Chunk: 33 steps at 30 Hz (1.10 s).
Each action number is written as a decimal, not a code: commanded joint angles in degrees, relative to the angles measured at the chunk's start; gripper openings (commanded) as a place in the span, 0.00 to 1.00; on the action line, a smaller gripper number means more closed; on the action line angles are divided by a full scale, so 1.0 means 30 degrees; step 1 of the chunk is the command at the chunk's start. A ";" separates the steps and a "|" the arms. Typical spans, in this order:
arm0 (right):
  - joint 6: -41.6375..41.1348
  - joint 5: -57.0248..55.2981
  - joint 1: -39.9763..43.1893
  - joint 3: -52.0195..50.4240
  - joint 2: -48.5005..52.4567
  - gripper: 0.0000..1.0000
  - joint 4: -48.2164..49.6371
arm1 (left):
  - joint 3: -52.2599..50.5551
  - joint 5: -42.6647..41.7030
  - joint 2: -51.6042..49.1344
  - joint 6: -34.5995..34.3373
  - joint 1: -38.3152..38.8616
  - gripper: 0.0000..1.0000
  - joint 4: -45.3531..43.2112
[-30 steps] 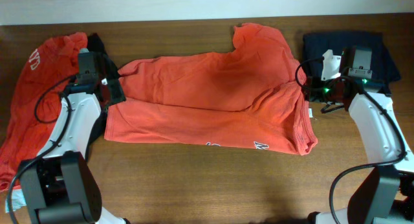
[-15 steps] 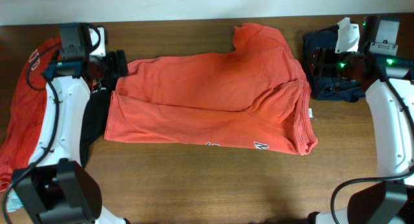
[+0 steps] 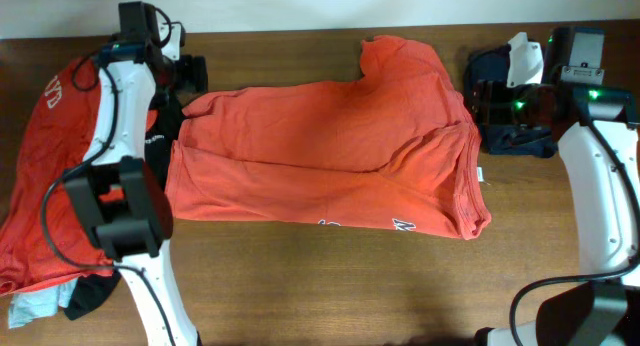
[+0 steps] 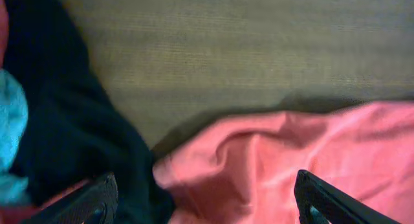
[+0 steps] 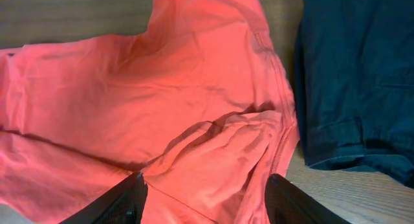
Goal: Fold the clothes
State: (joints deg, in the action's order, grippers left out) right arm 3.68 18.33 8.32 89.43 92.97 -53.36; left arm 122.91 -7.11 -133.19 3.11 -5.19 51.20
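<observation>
An orange-red T-shirt lies half folded across the middle of the table, white lettering at its front hem. My left gripper is open and empty at the shirt's back left corner; in the left wrist view its fingers straddle the shirt's corner beside a black garment. My right gripper is open and empty above the shirt's right edge; in the right wrist view it hovers over the shirt's folded sleeve. A navy piece lies at the back right.
A second orange-red shirt with white lettering lies heaped at the left edge, with a black piece beside it and a pale grey-blue piece at the front left. The navy piece lies right of the sleeve.
The right arm has risen and both arms have pulled back toward the table's far edge. The shirt has been let go and lies still; its left edge has settled.
</observation>
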 commanded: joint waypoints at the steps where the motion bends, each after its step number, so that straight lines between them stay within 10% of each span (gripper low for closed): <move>1: 0.0197 0.0240 -0.0197 0.0211 0.0000 0.63 -0.0058 | 0.1384 -0.0204 -0.0954 0.0510 0.0262 0.84 -0.0066; 22: 0.0197 0.0240 -0.0197 0.0197 0.0000 0.63 -0.0372 | 0.1370 0.0313 -0.3920 0.1013 0.0612 0.75 -0.0568; 29: 0.0197 0.0226 -0.0197 0.0197 0.0000 0.63 -0.0576 | 0.1370 0.0291 -0.4998 0.1005 0.0743 0.60 -0.0102; 33: 0.0197 0.0175 -0.0197 0.0197 0.0000 0.63 -0.0648 | 0.1370 0.0299 -0.5093 0.1005 0.0867 0.34 -0.0117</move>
State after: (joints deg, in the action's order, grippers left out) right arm 3.70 18.33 8.14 89.43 92.97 -55.31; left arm 126.67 -6.02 -145.95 5.45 -3.16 50.57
